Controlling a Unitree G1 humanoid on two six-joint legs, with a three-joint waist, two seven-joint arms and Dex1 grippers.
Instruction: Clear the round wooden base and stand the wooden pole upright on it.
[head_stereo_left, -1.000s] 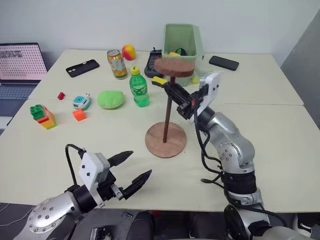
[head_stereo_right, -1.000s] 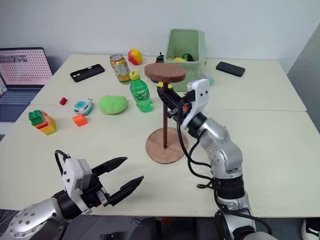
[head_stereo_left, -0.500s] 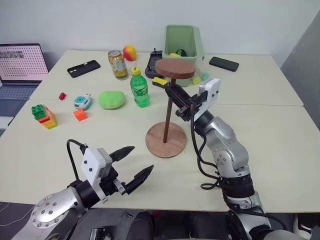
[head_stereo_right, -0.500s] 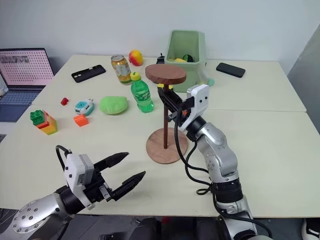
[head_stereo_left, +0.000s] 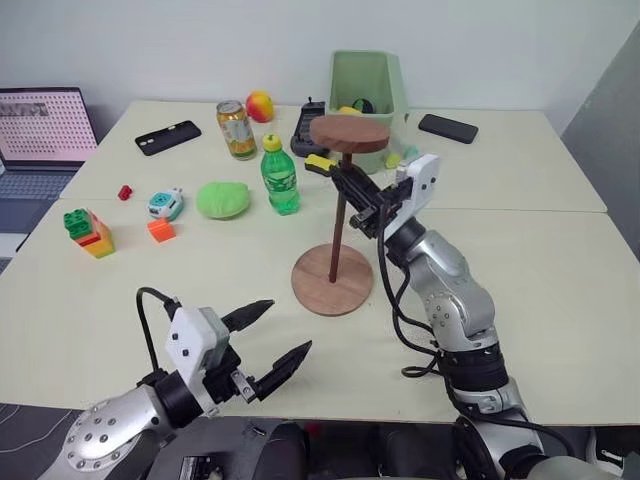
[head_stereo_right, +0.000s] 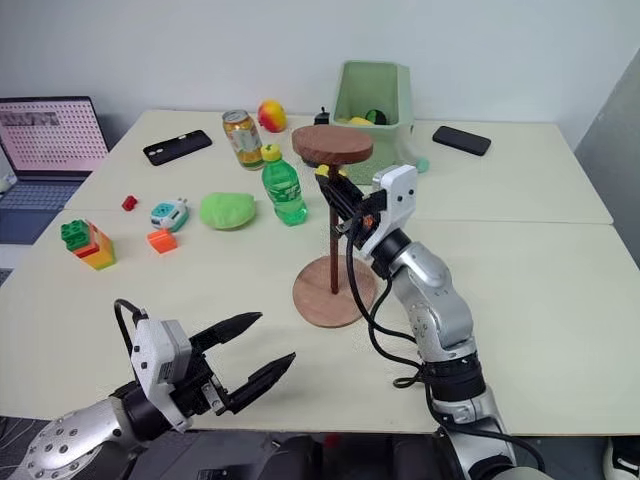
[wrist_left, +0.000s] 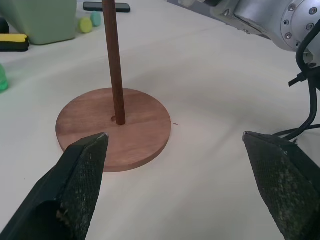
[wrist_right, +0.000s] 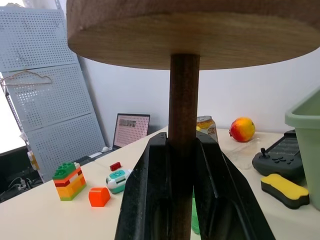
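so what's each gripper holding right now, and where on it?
Right gripper: shut on the wooden pole, fingers on the upper rod just under its disc; the pole's foot is on the round wooden base. Left gripper: open, empty.

Round wooden base (head_stereo_left: 332, 281): flat reddish-brown disc, lying mid-table, small centre hole. Wooden pole (head_stereo_left: 340, 220): thin dark-brown rod, upright, lower end on base centre beside hole, round disc on top end, level.
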